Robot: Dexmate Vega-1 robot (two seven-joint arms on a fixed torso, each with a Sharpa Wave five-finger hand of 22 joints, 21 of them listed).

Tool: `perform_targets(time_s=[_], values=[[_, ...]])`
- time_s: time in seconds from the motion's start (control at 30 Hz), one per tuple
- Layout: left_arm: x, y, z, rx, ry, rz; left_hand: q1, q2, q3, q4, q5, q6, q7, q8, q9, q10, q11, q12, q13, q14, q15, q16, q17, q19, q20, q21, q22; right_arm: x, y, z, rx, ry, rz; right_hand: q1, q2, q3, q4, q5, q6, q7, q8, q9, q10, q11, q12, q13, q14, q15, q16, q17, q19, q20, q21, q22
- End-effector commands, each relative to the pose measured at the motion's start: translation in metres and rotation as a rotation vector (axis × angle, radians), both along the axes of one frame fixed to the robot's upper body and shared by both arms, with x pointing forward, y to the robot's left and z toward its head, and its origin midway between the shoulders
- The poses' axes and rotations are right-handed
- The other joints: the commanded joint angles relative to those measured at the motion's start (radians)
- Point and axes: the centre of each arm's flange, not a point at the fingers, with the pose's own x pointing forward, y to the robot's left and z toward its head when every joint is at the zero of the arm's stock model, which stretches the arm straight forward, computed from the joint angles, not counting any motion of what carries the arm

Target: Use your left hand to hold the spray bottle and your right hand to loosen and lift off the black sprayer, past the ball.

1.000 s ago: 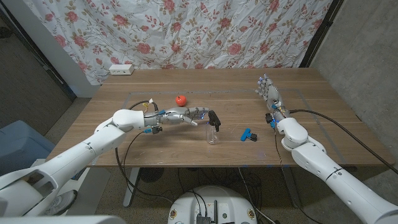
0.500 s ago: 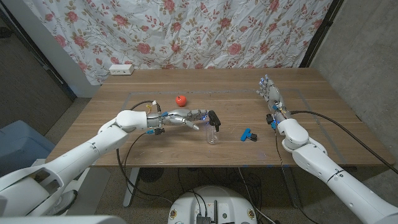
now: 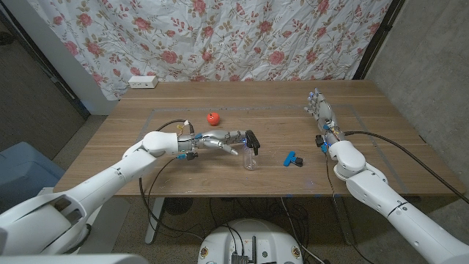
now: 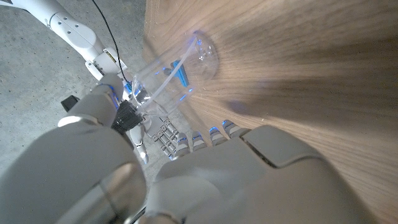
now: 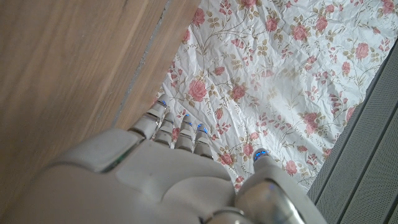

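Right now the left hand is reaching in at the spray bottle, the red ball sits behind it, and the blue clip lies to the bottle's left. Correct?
Not quite. The head view shows the blue clip lying to the right of the spray bottle, toward the right hand. The rest holds: the left hand reaches in at the bottle, and the red ball sits behind it.

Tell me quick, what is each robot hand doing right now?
Left robot hand: open, fingers reaching toward the spray bottle, holding nothing yet.
Right robot hand: open, fingers extended, holding nothing, far from the bottle.
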Motion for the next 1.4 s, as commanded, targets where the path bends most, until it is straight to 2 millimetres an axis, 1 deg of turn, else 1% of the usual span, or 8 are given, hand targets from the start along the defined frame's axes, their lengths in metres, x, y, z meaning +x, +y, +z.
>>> perform_targets(time_s=[0.03, 0.23, 0.27, 0.37, 0.53, 0.9, 1.1, 1.4], values=[[0.005, -0.012, -0.009, -0.008, 0.024, -0.031, 0.018, -0.002, -0.008, 0.000, 0.007, 0.017, -0.001, 0.009, 0.002, 0.015, -0.003, 0.009, 0.003, -0.002, -0.058, 0.005, 0.002, -0.004, -0.074, 0.005, 0.002, -0.003, -0.002, -0.005, 0.015, 0.002, -0.008, -0.004, -0.001, 0.001, -0.001, 0.000, -0.007, 0.001, 0.003, 0.003, -0.002, 0.001, 0.001, 0.004, 0.001, 0.007, 0.006, 0.001, 0.005, -0.002, 0.005, 0.002], [0.007, -0.018, -0.012, -0.016, 0.039, -0.046, 0.026, -0.003, -0.016, 0.000, 0.011, 0.029, 0.000, 0.012, 0.002, 0.032, -0.007, 0.013, 0.004, 0.015, -0.065, 0.007, 0.002, 0.001, -0.074, 0.005, 0.002, -0.004, -0.003, -0.006, 0.019, 0.003, -0.010, -0.004, -0.001, 0.002, -0.002, 0.000, -0.008, 0.002, 0.003, 0.003, -0.001, 0.002, 0.001, 0.004, 0.002, 0.007, 0.006, 0.000, 0.005, -0.002, 0.005, 0.002], [0.008, -0.019, -0.012, -0.015, 0.038, -0.046, 0.029, 0.000, -0.017, 0.000, 0.007, 0.025, 0.010, 0.010, 0.002, 0.032, 0.000, 0.012, 0.004, 0.017, -0.057, 0.006, 0.002, 0.002, -0.064, 0.005, 0.002, -0.004, -0.003, -0.006, 0.017, 0.004, -0.011, -0.004, -0.001, 0.002, -0.002, 0.000, -0.008, 0.002, 0.003, 0.003, -0.002, 0.002, 0.001, 0.004, 0.002, 0.006, 0.006, 0.000, 0.004, -0.002, 0.005, 0.002], [0.009, -0.021, -0.013, -0.019, 0.052, -0.054, 0.039, 0.005, -0.018, -0.002, -0.001, 0.041, 0.009, 0.014, 0.003, 0.048, -0.002, 0.015, 0.004, 0.033, -0.060, 0.008, 0.002, 0.014, -0.063, 0.007, 0.002, -0.004, -0.004, -0.006, 0.015, 0.005, -0.009, -0.003, 0.000, 0.003, -0.003, 0.000, -0.008, 0.002, 0.003, 0.003, -0.002, 0.002, 0.001, 0.004, 0.003, 0.007, 0.006, -0.001, 0.005, -0.003, 0.005, 0.002], [0.011, -0.024, -0.014, -0.020, 0.059, -0.061, 0.064, 0.011, -0.020, -0.003, -0.013, 0.075, 0.008, 0.022, 0.003, 0.094, -0.011, 0.025, 0.006, 0.085, -0.078, 0.016, 0.002, 0.037, -0.062, 0.010, 0.002, -0.005, -0.005, -0.005, 0.013, 0.002, -0.014, -0.003, 0.000, 0.004, -0.004, 0.000, -0.008, 0.003, 0.004, 0.003, -0.002, 0.001, 0.001, 0.004, 0.002, 0.009, 0.006, -0.001, 0.004, -0.003, 0.005, 0.002], [0.014, -0.028, -0.018, -0.032, 0.093, -0.068, 0.122, 0.017, -0.023, -0.003, -0.026, 0.142, 0.012, 0.042, 0.007, 0.167, -0.008, 0.036, 0.011, 0.163, -0.087, 0.020, 0.003, 0.073, -0.052, 0.010, 0.001, -0.007, -0.007, -0.006, 0.020, 0.001, -0.021, -0.004, 0.000, 0.004, -0.006, -0.001, -0.010, 0.004, 0.004, 0.003, -0.003, 0.002, 0.000, 0.004, 0.002, 0.010, 0.007, -0.002, 0.004, -0.002, 0.005, 0.002], [0.015, -0.029, -0.021, -0.048, 0.118, -0.067, 0.181, 0.028, -0.019, -0.004, -0.026, 0.211, 0.032, 0.070, 0.014, 0.214, -0.006, 0.043, 0.017, 0.212, -0.076, 0.020, 0.003, 0.098, -0.051, 0.011, 0.001, -0.010, -0.009, -0.008, 0.024, 0.001, -0.025, -0.002, 0.002, 0.005, -0.008, -0.001, -0.009, 0.004, 0.004, 0.003, -0.003, 0.002, 0.001, 0.004, 0.001, 0.009, 0.006, -0.003, 0.004, 0.001, 0.005, 0.002], [0.018, -0.034, -0.024, -0.084, 0.130, -0.058, 0.254, 0.037, -0.016, -0.005, -0.019, 0.243, 0.062, 0.093, 0.024, 0.273, -0.004, 0.055, 0.029, 0.285, -0.058, 0.029, 0.005, 0.141, -0.052, 0.014, 0.001, -0.013, -0.012, -0.011, 0.033, 0.003, -0.028, -0.001, 0.003, 0.007, -0.010, -0.002, -0.009, 0.006, 0.005, 0.003, -0.003, 0.002, 0.001, 0.005, 0.000, 0.008, 0.007, -0.004, 0.004, 0.004, 0.005, 0.002]])
